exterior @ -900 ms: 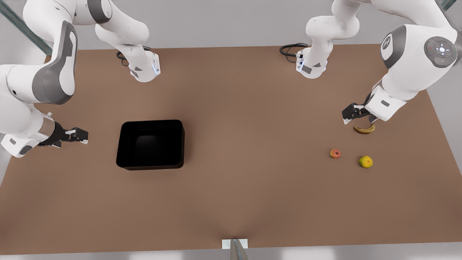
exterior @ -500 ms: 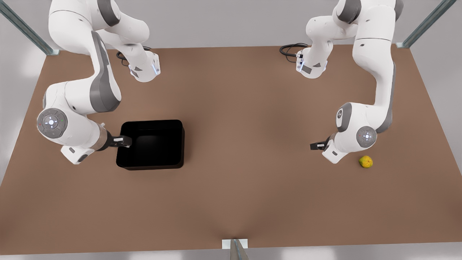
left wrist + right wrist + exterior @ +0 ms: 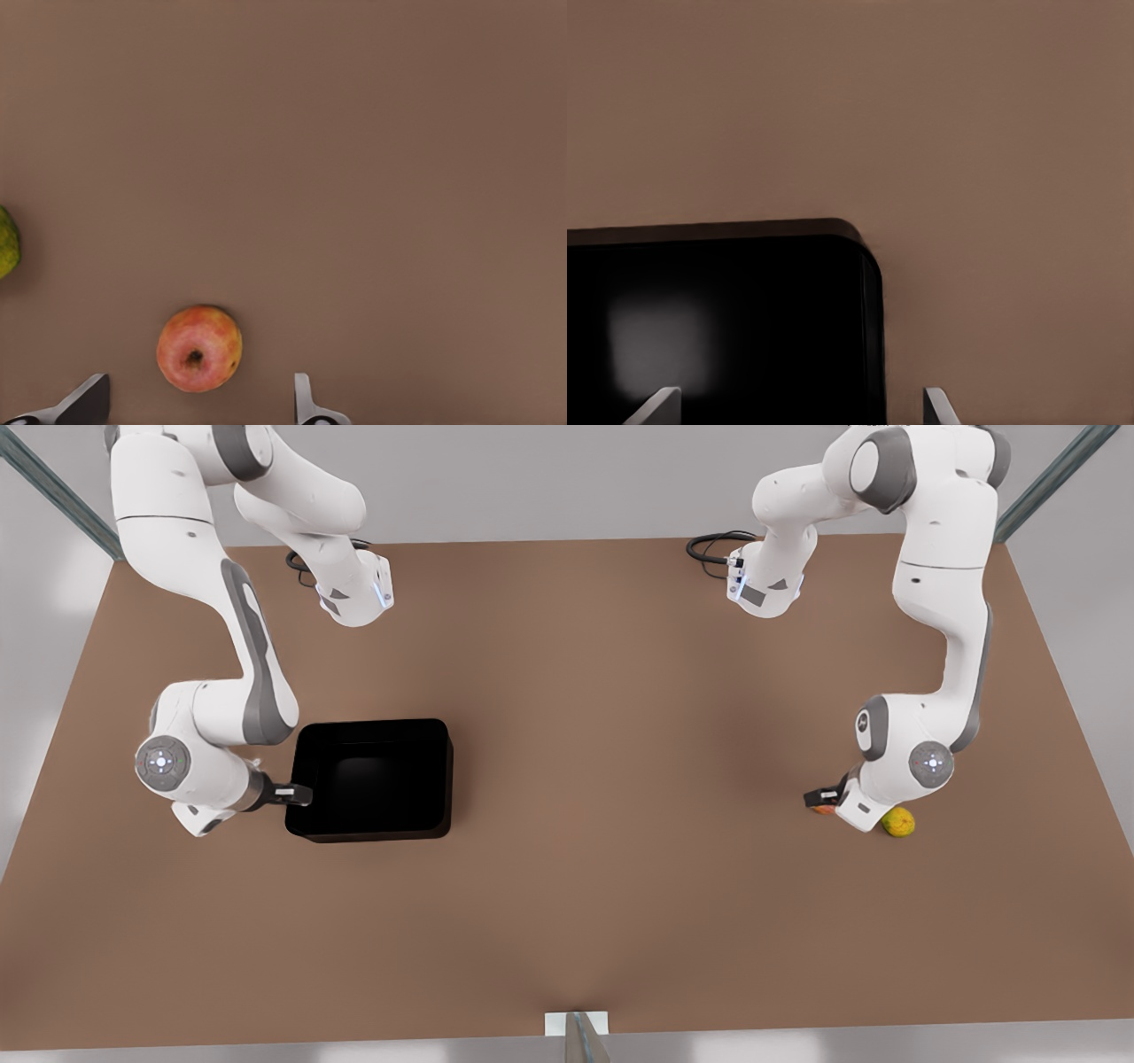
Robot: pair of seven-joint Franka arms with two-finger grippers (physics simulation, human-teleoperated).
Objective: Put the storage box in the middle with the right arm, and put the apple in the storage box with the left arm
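On the front view's left, my right gripper [image 3: 301,794] straddles the stiff storage box [image 3: 372,779] wall, fingers wide. Opposite, my left gripper [image 3: 199,403] gapes over the small, rollable apple [image 3: 199,348]; I'd pinch its middle.

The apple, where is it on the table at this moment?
The apple lies on the table at the front view's right, between the open fingers of the left gripper, with the yellow-green fruit beside it.

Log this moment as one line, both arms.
left gripper: open, straddling apple on table | right gripper: open, straddling storage box wall | box: off-centre, empty | yellow-green fruit: beside left arm
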